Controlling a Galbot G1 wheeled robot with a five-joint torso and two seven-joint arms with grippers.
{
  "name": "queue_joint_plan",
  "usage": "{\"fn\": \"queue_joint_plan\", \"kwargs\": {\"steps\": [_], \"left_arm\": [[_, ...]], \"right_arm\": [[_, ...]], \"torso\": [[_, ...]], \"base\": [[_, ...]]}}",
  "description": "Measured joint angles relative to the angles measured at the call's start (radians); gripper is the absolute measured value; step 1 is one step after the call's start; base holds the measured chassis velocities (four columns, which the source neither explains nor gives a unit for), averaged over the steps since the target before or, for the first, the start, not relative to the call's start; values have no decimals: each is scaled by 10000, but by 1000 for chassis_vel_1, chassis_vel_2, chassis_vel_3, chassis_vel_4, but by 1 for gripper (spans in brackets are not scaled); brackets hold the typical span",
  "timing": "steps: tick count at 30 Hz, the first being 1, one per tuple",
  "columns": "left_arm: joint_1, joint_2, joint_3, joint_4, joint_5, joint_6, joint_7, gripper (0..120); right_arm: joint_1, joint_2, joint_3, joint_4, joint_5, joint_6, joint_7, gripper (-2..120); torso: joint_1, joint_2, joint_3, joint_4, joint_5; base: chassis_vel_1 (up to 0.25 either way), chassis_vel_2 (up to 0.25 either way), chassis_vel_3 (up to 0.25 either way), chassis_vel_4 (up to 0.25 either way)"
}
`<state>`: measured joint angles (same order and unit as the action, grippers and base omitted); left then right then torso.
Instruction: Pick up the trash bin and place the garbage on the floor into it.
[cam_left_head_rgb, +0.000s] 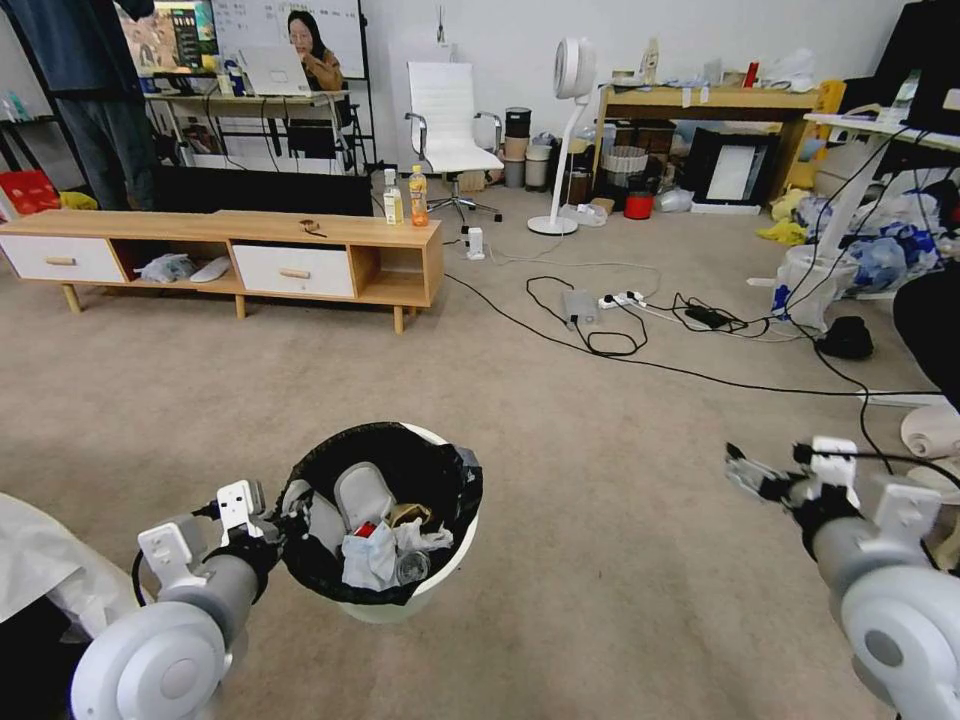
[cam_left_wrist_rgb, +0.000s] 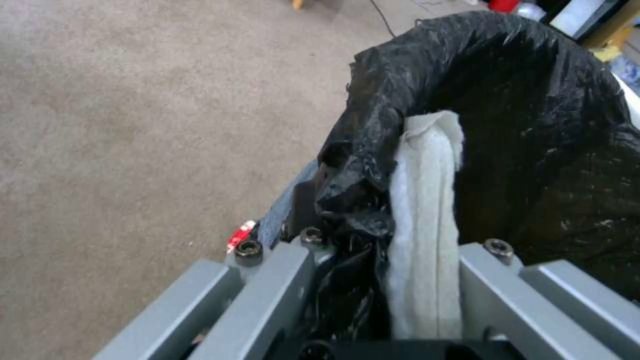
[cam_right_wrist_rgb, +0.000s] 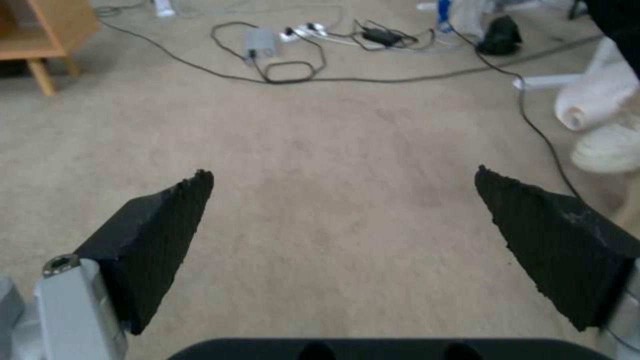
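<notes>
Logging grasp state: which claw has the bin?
The left claw, clamped on the bin rim. The right claw hangs open and empty over carpet.

The place was an office or lab workroom with beige carpet (cam_left_head_rgb: 600, 560). Desks (cam_left_head_rgb: 700, 100) stood along the wall beside a swivel chair (cam_left_head_rgb: 447, 120), a whiteboard (cam_left_head_rgb: 285, 20) and a standing fan (cam_left_head_rgb: 570, 110), and power strips and cables (cam_left_head_rgb: 620, 310) trailed across the floor.
</notes>
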<state>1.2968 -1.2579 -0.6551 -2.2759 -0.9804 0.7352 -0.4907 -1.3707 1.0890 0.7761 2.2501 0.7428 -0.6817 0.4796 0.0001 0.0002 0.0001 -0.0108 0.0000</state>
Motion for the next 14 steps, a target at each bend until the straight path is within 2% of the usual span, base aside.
{"fn": "queue_joint_plan", "kwargs": {"steps": [8, 14], "left_arm": [[-335, 46, 119, 89, -172, 38, -34, 6], [-470, 176, 119, 111, -263, 36, -36, 6]], "right_arm": [[-682, 1120, 617, 113, -713, 203, -499, 100], [-910, 1256, 707, 198, -962, 319, -661, 100]], "torso": [[0, 0, 0, -2, 0], [0, -1, 0, -1, -1]], "base": [[0, 0, 0, 0], [0, 0, 0, 0]]}}
